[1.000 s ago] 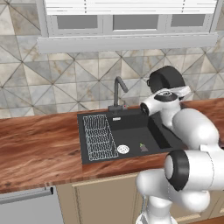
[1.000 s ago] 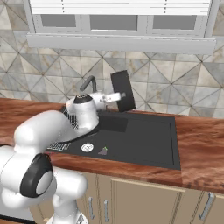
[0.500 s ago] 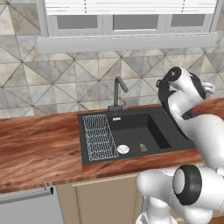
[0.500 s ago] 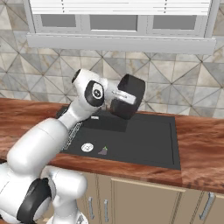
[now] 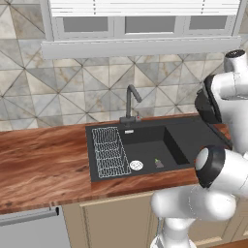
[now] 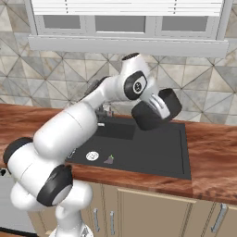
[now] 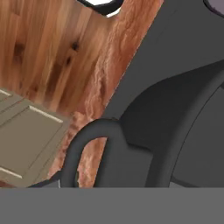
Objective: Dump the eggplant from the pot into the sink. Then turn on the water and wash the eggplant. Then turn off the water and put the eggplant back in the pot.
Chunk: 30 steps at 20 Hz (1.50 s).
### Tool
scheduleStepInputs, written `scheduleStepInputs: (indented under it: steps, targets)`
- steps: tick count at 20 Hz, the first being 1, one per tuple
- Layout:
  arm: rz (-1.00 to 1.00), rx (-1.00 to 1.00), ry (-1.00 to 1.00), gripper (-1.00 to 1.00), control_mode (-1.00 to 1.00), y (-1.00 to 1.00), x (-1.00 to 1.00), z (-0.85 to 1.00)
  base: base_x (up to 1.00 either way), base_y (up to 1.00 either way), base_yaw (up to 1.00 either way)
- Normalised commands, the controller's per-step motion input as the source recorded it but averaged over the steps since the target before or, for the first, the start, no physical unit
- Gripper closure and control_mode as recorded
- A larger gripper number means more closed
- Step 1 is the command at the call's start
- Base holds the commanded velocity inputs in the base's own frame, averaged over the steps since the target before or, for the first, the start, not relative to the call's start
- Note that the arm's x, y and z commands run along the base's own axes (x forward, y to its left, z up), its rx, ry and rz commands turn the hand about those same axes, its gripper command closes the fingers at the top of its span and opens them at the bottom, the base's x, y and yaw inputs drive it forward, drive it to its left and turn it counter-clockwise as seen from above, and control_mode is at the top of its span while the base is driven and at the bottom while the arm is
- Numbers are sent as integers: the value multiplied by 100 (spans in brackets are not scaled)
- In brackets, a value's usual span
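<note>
We are holding the pot [image 6: 153, 109] tipped in the air over the flat drainboard of the sink [image 6: 172, 156], our gripper closed on its loop handle [image 7: 85, 148]. The eggplant [image 5: 159, 163] is lying in the basin just beside the white drain [image 5: 136, 165], well apart from the pot.

You see the black sink [image 5: 145, 147] set in the wooden counter [image 5: 43, 167], its white wire rack [image 5: 108, 151] lying along the left side. The white drain [image 5: 136, 165] sits on the basin floor near the front, and the eggplant [image 5: 158, 162] lies just to its right. The dark faucet [image 5: 130, 104] stands behind the basin. At the right, the arm holds the pot [image 5: 207, 103] tipped on its side above the drainboard.
</note>
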Motion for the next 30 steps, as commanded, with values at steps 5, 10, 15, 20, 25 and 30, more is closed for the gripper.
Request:
scheduleStepInputs:
  steps: [5,10,15,20,25,30]
  targets:
    - [-44,38,5,100,-100,-60,-59,-23,0,0,0]
    - [-40,28,0,100,-100,-51,-44,-52,0,0,0]
    - [-37,18,-7,100,-100,-40,-14,-61,0,0,0]
    - [-35,4,-7,100,-100,-45,0,-40,0,0,0]
    - [-31,0,-4,100,-100,-46,5,-25,0,0,0]
    - [-21,0,-5,100,-100,-22,0,-51,0,0,0]
